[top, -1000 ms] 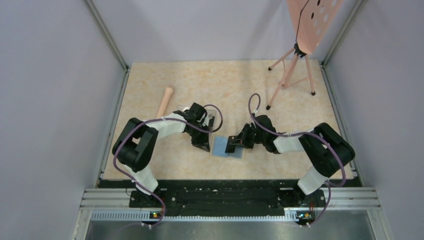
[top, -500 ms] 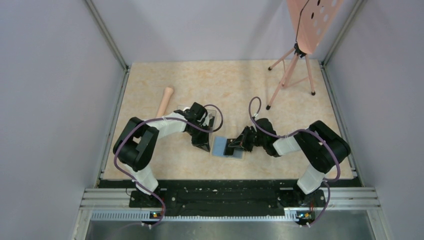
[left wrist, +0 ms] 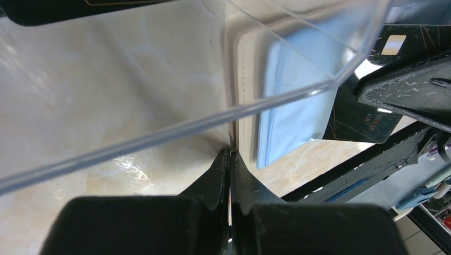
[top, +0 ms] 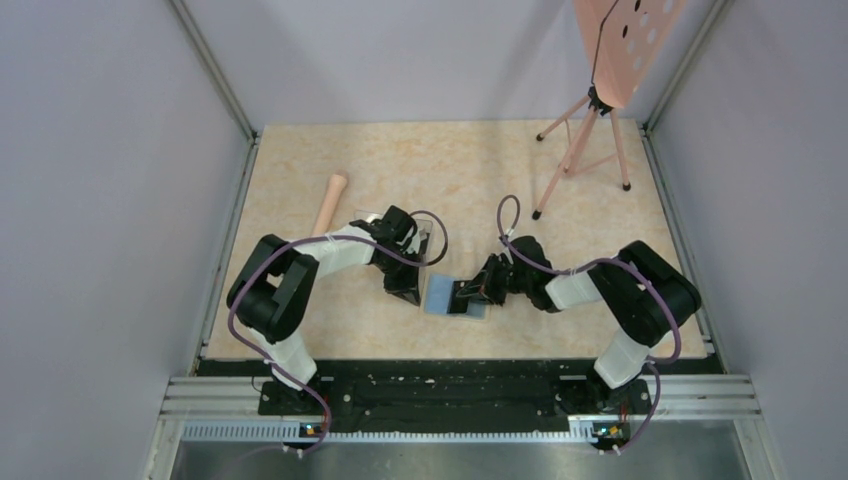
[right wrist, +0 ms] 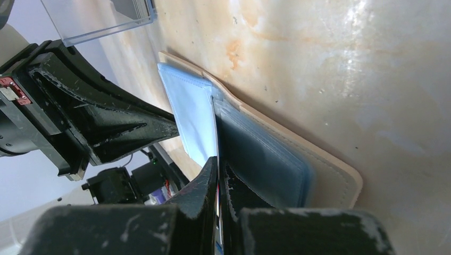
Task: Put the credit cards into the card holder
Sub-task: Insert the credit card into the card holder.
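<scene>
At far left we see a smooth, pale wooden stick (top: 328, 205) with a rounded knob end lying on the table (top: 450, 160), a glossy beige surface mottled with orange. The left gripper (left wrist: 230, 159) is matte, scuffed black; its jaws are pressed together with nothing between them, and the tip touches the stitched tan edge of the card holder (left wrist: 290, 111). A clear hard-plastic box (left wrist: 159, 135) sits just beside that arm.

The card holder lies open and flat near the table's front middle, between the two grippers, its soft light-blue lining facing up. A thin black credit card (left wrist: 367, 119) with fine orange lines and a gold chip patch meets the lining; its tiny print is unreadable. The right gripper (right wrist: 218, 170) is clamped on that card.

Further right stands a pink tripod (top: 580, 150) carrying a perforated board (top: 630, 40). Plain grey walls (top: 100, 200) enclose the table.
</scene>
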`<state>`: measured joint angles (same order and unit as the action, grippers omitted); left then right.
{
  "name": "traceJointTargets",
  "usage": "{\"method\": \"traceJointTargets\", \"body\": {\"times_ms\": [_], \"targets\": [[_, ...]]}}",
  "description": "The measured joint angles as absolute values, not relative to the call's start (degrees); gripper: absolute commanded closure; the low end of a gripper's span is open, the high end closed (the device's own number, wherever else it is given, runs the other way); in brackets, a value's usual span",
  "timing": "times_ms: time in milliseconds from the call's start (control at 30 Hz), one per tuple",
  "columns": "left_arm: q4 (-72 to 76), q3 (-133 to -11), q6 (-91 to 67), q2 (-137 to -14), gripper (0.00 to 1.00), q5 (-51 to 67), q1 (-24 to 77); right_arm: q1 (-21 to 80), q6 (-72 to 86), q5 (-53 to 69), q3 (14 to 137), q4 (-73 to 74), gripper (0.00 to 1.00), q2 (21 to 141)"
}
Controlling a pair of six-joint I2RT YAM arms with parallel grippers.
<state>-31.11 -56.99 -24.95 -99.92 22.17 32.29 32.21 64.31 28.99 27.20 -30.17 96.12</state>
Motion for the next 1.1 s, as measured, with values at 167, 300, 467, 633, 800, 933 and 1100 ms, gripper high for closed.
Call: {"method": "traceJointTargets", "body": {"times_ms": [167,300,467,633,800,933,1100], "targets": [[-31.6,-57.2,-24.9,-100.1,1.0,22.0,32.6,32.9,63.0,29.5,29.7,-26.0,1.0,96.1],[-32.0,-57.7,-24.7,-100.5,1.0,22.0,32.6,33.5,62.5,29.6,30.8,-25.1,0.98,96.8],[-32.6,-58.2,-24.5,-100.8,1.0,22.0,32.6,33.8,62.5,31.1,32.8,-25.0,0.88,99.4],[-32.7,-58.2,-24.3,-100.8,1.0,22.0,32.7,34.9,60.0,30.8,37.2,-18.3,0.65,99.9],[-32.9,-58.4,-24.1,-100.9,1.0,22.0,32.7,37.2,54.8,28.1,44.8,-5.7,0.48,99.5],[-32.9,-58.4,-24.1,-100.9,1.0,22.0,32.7,39.4,50.9,24.7,49.7,2.7,0.42,99.5],[-33.0,-58.4,-24.1,-100.9,1.0,21.8,32.8,41.7,48.1,20.3,53.9,10.6,0.35,99.5]]}}
